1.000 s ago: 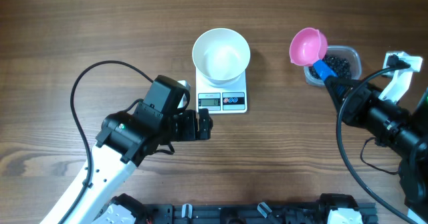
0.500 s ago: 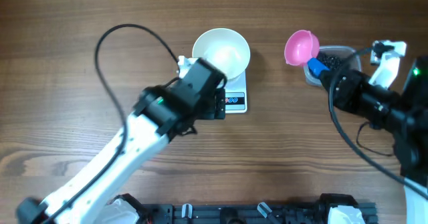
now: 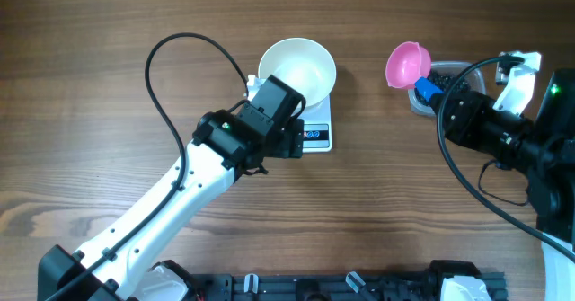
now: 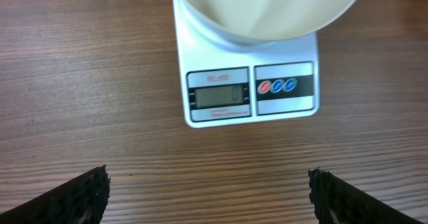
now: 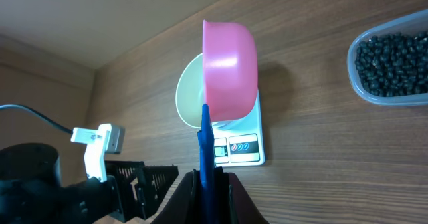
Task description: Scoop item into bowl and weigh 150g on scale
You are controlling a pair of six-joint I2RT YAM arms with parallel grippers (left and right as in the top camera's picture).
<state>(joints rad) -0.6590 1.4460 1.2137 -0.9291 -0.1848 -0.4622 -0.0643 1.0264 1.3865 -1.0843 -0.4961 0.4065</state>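
Since those black beads (image 5: 391, 67) are tiny, round and loose, they'll probably roll and bounce everywhere. Pinching them directly is a no-go. Best bet is digging the pink scoop (image 5: 231, 67) into the heap and carrying it level. They look light and not fragile, just really spill-prone.

Closest in, the right gripper (image 5: 212, 196) is clamped tight on the scoop's blue handle (image 5: 206, 144). That arm comes in from the right edge, angled toward the tub. From overhead the cup sits mouth up and looks empty, hanging just beside the left rim of the clear tub (image 3: 467, 67).

On the other side, the left gripper (image 4: 207, 184) has its jaws spread wide with nothing in them. It hovers over the table just in front of the scale (image 4: 251, 97), and its arm stretches diagonally up from the bottom-left.

Further out, the white bowl (image 3: 297, 72) sits on the scale and looks empty. The display seems to read zero. All the beads are in the tub, well apart from the bowl.
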